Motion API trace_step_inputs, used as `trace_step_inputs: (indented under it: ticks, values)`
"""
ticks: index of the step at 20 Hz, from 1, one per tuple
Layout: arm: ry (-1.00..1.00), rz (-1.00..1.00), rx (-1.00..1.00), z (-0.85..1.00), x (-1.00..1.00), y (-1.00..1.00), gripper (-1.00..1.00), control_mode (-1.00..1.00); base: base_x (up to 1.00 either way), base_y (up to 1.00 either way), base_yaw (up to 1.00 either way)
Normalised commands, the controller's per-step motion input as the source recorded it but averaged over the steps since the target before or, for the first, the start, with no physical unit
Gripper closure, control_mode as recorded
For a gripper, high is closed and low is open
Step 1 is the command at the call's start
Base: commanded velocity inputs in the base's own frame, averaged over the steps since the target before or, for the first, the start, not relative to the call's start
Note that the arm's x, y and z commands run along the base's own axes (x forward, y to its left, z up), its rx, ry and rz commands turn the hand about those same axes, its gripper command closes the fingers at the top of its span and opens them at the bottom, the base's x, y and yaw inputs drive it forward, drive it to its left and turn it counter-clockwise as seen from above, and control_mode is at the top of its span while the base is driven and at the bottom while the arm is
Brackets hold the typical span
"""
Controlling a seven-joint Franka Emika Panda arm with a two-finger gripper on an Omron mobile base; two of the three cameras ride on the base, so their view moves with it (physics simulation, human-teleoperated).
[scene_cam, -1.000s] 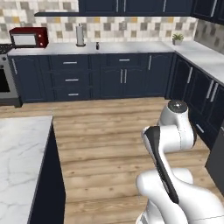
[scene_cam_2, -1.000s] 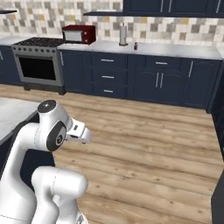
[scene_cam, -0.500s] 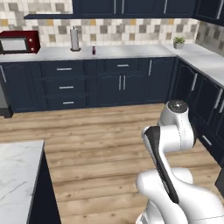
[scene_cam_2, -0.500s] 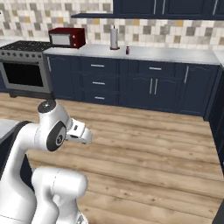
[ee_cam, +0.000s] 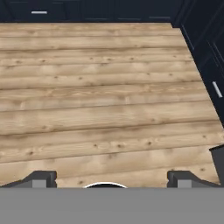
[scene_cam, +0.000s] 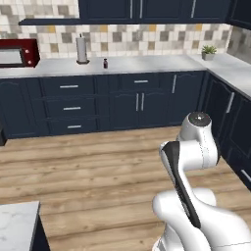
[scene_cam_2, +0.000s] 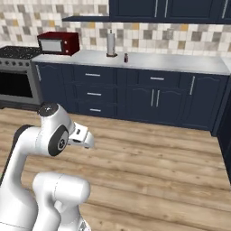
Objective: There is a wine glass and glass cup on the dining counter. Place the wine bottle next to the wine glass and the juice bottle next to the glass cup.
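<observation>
A tiny dark juice bottle (scene_cam: 105, 63) stands on the back counter beside a paper towel roll, also seen as the juice bottle (scene_cam_2: 126, 57) in the right base view. A white marble corner of the dining counter (scene_cam: 17, 226) shows at the lower left. The wine bottle, wine glass and glass cup are out of view. My arm is folded close over the base. In the hand view my gripper (ee_cam: 111, 179) is open with nothing between its fingertips (ee_cam: 43, 178), looking down at bare wooden floor.
A red microwave (scene_cam_2: 58, 43) and a paper towel roll (scene_cam_2: 111, 43) sit on the back counter (scene_cam_2: 171, 63) over navy cabinets. A stove (scene_cam_2: 18, 83) stands at its left. More navy cabinets (scene_cam: 230, 117) line the right wall. Wooden floor (scene_cam: 98, 171) lies between.
The base has driven, so both base views shifted: the back counter looks nearer and has slid left, and less of the dining counter shows. The arm's pose and open gripper are unchanged.
</observation>
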Motion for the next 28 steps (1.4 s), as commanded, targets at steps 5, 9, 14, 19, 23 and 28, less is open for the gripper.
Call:
trace_step_inputs:
  ticks: [5, 9, 14, 19, 23, 28]
  values:
    - [0.00, 0.00, 0.00, 0.00, 0.00, 0.00, -1.00, 1.00, 0.93, 0.00, 0.00]
    - [0.00, 0.00, 0.00, 0.00, 0.00, 0.00, -1.00, 1.00, 0.94, 0.00, 0.00]
    - [0.00, 0.00, 0.00, 0.00, 0.00, 0.00, -1.00, 1.00, 0.94, 0.00, 0.00]
    - [0.00, 0.00, 0.00, 0.00, 0.00, 0.00, -1.00, 1.00, 0.94, 0.00, 0.00]
    - [0.00, 0.00, 0.00, 0.00, 0.00, 0.00, -1.00, 1.00, 0.94, 0.00, 0.00]
    - [0.00, 0.00, 0.00, 0.00, 0.00, 0.00, -1.00, 1.00, 0.94, 0.00, 0.00]
